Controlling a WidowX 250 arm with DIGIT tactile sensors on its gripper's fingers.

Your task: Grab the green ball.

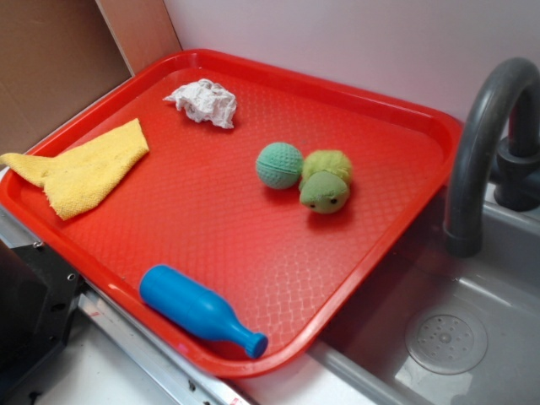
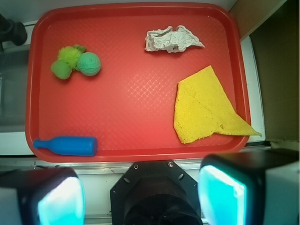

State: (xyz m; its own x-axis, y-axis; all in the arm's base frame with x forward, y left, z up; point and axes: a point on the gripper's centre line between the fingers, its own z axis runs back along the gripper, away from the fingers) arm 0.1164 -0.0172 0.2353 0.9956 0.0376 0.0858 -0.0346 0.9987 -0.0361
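Note:
The green ball (image 1: 279, 164) is small, teal and knitted. It rests on the red tray (image 1: 211, 236), right of centre, touching a fuzzy yellow-green plush toy (image 1: 326, 180). From the wrist view the green ball (image 2: 89, 63) sits at the tray's (image 2: 131, 108) upper left. My gripper (image 2: 140, 197) hangs high above the tray's near edge, far from the ball. Its two cyan-padded fingers (image 2: 61, 199) stand wide apart with nothing between them. The gripper does not show in the exterior view.
Also on the tray are a blue bottle (image 1: 198, 310) lying at the front edge, a yellow cloth (image 1: 84, 169) at the left and a crumpled white rag (image 1: 204, 101) at the back. A grey faucet (image 1: 481, 143) and sink (image 1: 447, 337) stand to the right.

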